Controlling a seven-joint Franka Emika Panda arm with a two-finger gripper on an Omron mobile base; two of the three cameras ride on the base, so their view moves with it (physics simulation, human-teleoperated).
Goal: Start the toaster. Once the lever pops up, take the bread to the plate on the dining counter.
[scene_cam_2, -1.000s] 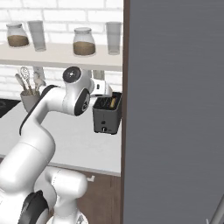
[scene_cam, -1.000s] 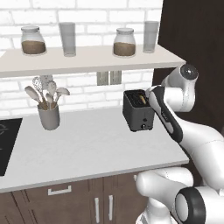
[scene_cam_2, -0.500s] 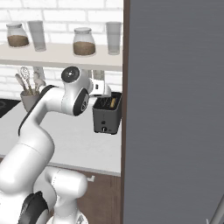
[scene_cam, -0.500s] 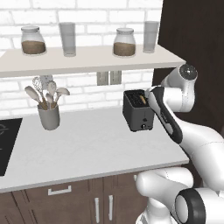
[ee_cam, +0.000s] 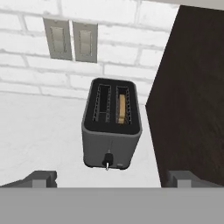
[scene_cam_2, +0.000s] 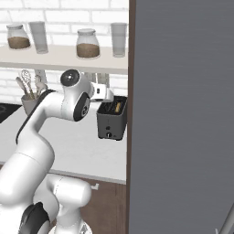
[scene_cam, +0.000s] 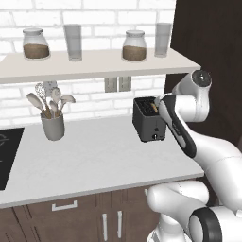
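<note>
Since the earlier frames my arm has eased its wrist a little to the left; nothing on the table [scene_cam: 90, 160] has shifted. The end effector [ee_cam: 109, 178] hovers above and in front of the toaster with its fingers spread wide apart and nothing between them. The toaster stands on the light grey table near its right end, close to the white brick wall, its small front lever [ee_cam: 107, 159] facing me. The bread [ee_cam: 122, 109] sits down in the right-hand slot, its tan edge just visible.

What could go wrong, as I judge it: the lever is small and low on the front face, so a descent slightly off line could strike the toaster's top edge or push the whole toaster back toward the wall rather than pressing the lever down. A tall dark panel [ee_cam: 192, 96] stands just beside the toaster on its right, and a wide-open finger could clip it.

Around it: two wall switches [ee_cam: 72, 40] above the toaster, a shelf [scene_cam: 94, 64] with jars and glasses, a grey utensil holder [scene_cam: 52, 124] well to the left, and brown cabinet doors [scene_cam: 94, 217] below.
</note>
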